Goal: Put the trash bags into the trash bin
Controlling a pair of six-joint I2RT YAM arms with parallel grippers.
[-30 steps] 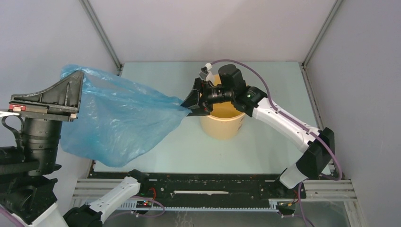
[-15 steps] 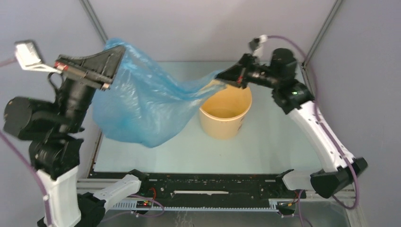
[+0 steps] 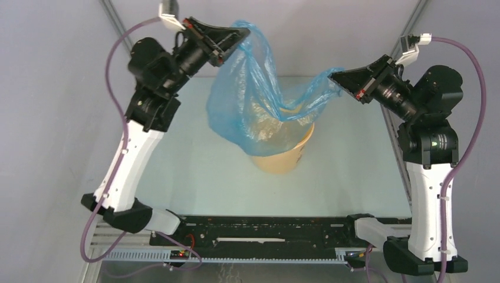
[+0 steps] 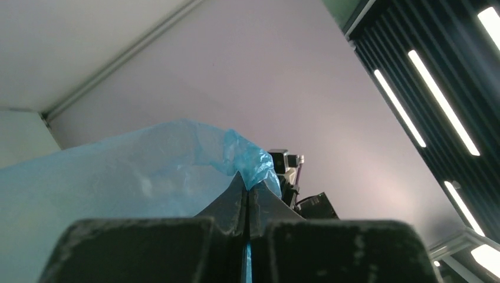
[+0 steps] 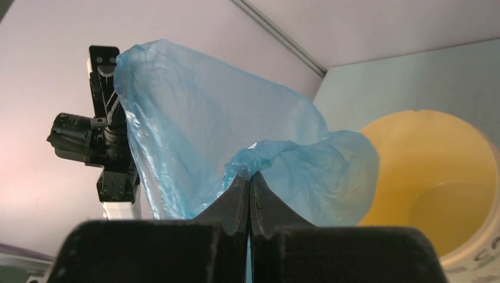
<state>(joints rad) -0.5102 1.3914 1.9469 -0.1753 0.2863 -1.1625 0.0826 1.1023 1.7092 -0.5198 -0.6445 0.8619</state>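
Observation:
A thin light-blue trash bag (image 3: pixel 253 100) hangs in the air, stretched between both grippers above the pale yellow trash bin (image 3: pixel 283 154). Its lower part drapes over the bin's left rim and mouth. My left gripper (image 3: pixel 243 32) is raised high at the back left, shut on one edge of the bag (image 4: pixel 194 165). At the upper right, my right gripper (image 3: pixel 337 75) pinches the bag's other edge (image 5: pixel 283 159), also shut. The bin's yellow inside (image 5: pixel 436 177) shows to the right of the bag in the right wrist view.
The bin stands about mid-table on the pale green tabletop (image 3: pixel 188 171). Grey enclosure walls (image 3: pixel 59 71) and metal corner posts stand close behind both raised arms. A black rail (image 3: pixel 259 230) runs along the near edge.
The left arm swung inward; the right arm rose and swung outward. The left gripper carried the bag from the far left over the bin; the right gripper shut on the bag's other edge and pulled it up to the right.

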